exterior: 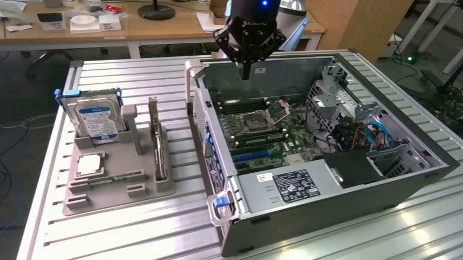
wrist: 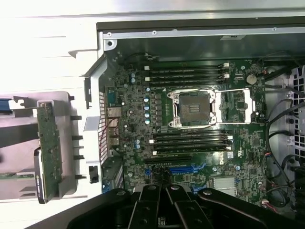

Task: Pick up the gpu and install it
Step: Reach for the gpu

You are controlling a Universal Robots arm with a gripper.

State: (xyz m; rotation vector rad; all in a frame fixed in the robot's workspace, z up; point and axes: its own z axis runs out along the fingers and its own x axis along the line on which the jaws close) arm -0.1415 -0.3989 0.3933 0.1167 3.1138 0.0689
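A: In the exterior view the gripper (exterior: 246, 71) hangs over the open computer case (exterior: 289, 67), its fingers pressed together on nothing. The gpu (exterior: 159, 154) stands on edge in the grey holder (exterior: 130, 162), well apart from it. What is the risk?

B: Shut fingers could strike the card's edge instead of straddling it. The holder also carries a hard drive (exterior: 94, 116), upright.

A: And the wrist view?

B: The gpu (wrist: 50, 143) sits in the grey holder (wrist: 21, 117) beside the computer case (wrist: 200, 45), which contains the motherboard (wrist: 138, 119). A low sweep could snag the processor socket (wrist: 195, 109).
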